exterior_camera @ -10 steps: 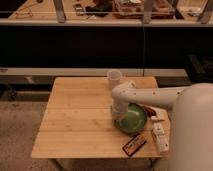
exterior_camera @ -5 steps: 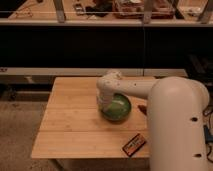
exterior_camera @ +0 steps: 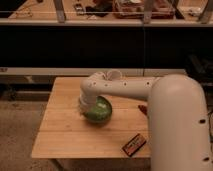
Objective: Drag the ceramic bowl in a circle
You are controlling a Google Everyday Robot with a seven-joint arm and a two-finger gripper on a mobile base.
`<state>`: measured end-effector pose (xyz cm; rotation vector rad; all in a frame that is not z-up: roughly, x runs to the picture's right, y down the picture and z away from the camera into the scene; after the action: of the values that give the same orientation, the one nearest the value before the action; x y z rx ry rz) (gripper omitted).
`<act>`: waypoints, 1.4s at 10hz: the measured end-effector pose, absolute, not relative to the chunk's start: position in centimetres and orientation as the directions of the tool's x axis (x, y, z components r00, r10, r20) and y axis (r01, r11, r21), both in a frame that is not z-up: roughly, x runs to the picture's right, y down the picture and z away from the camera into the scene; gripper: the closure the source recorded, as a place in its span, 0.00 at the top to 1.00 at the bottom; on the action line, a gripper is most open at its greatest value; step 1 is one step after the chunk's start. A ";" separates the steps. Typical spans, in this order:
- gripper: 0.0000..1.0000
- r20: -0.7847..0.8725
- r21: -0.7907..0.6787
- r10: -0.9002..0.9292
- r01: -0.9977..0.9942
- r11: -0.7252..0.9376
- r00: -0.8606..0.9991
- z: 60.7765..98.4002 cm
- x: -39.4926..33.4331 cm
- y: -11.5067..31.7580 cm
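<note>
ceramic bowl (exterior_camera: 100, 111) mid-frame above the wooden surface (exterior_camera: 60, 135), shifted left from right of centre, away from the dark box (exterior_camera: 134, 145) | gripper (exterior_camera: 84, 106) at the bowl's left rim, holding it | judged: arc underway, circle unclosed

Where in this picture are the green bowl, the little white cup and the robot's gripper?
ceramic bowl (exterior_camera: 102, 111): camera view, on its glossy green inside.
white cup (exterior_camera: 114, 75): camera view, on its rim, behind the arm.
gripper (exterior_camera: 84, 105): camera view, on its tip, at the bowl's left edge.
</note>
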<state>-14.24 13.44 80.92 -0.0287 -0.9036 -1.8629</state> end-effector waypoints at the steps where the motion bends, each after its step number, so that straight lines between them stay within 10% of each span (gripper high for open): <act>1: 0.18 0.381 0.608 -0.762 0.763 -0.220 -0.524 78.7 -14.7 15.5; 8: 0.18 0.550 0.527 -0.698 0.839 -0.138 -0.460 76.6 -3.0 26.0; 14: 0.18 0.539 0.322 -0.796 0.941 -0.107 -0.275 83.0 4.8 16.6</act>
<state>4.83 16.62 83.04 -0.2696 -0.7264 -1.7103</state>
